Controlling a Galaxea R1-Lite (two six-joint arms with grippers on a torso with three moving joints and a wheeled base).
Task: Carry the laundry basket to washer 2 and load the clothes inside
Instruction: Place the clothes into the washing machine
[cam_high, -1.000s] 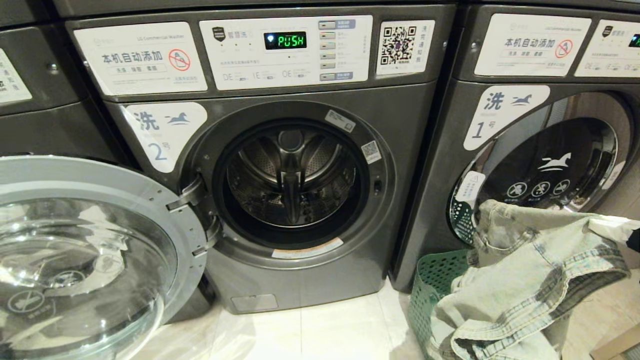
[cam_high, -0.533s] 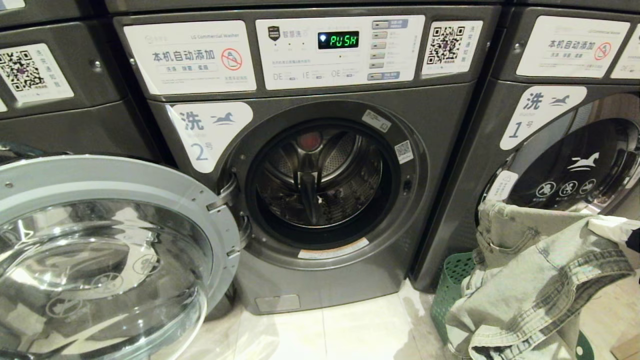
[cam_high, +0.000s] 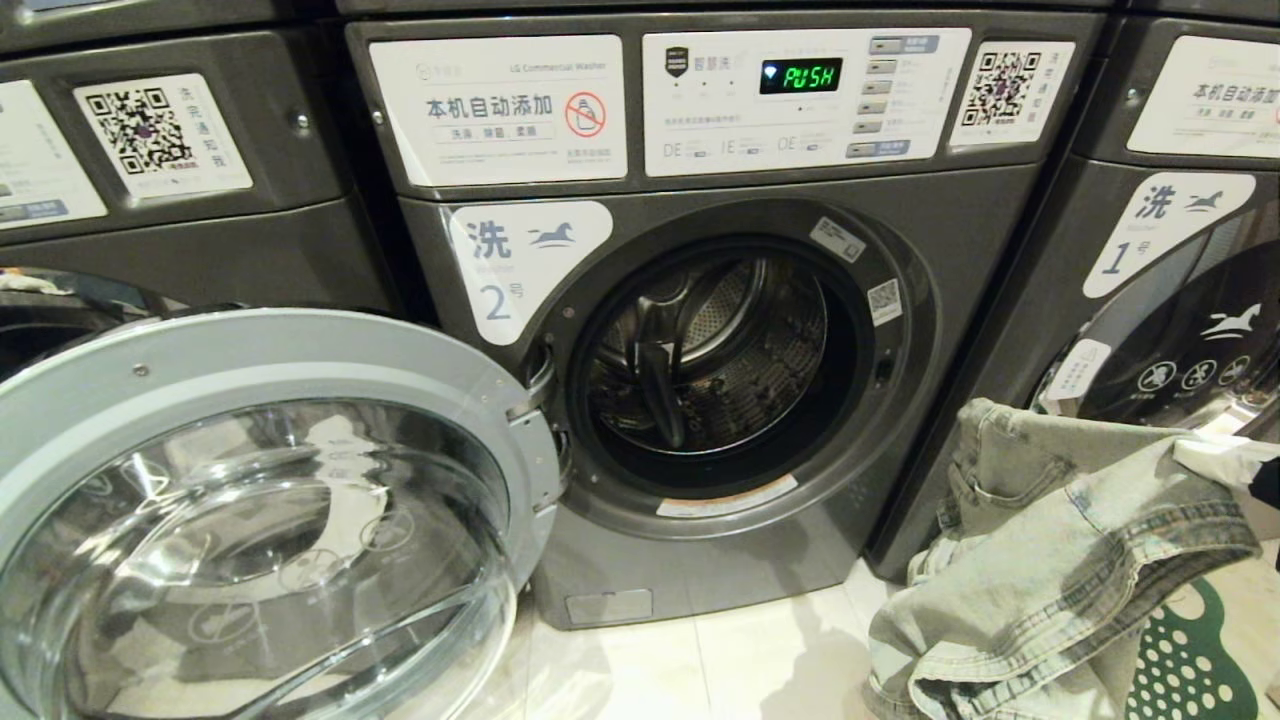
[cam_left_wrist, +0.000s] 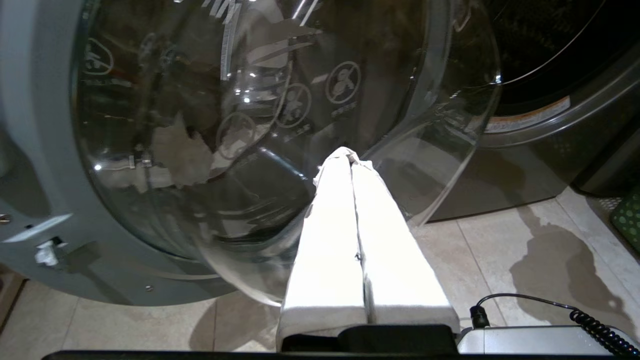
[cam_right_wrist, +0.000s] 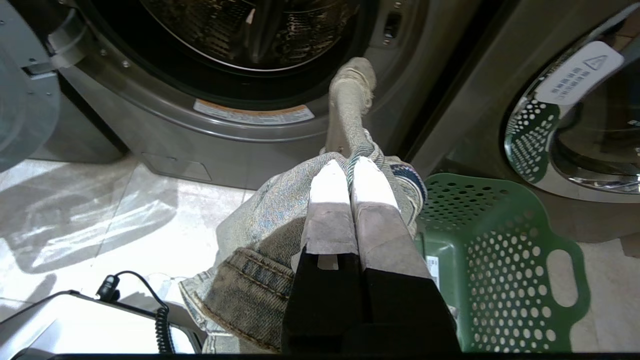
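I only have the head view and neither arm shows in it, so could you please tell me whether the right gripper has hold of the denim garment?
Observer: Yes. The right gripper has its jaws shut on a fold of the denim garment, with the green basket next to it.
Operator: Thank you. Is the left gripper carrying anything?
Observer: No. Its jaws are shut on nothing, and it points at the glass of the open washer door.

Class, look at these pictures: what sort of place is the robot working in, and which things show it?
Most likely a self-service laundrette: numbered commercial washers side by side, washer 2 beside washer 1, each carrying QR code stickers.
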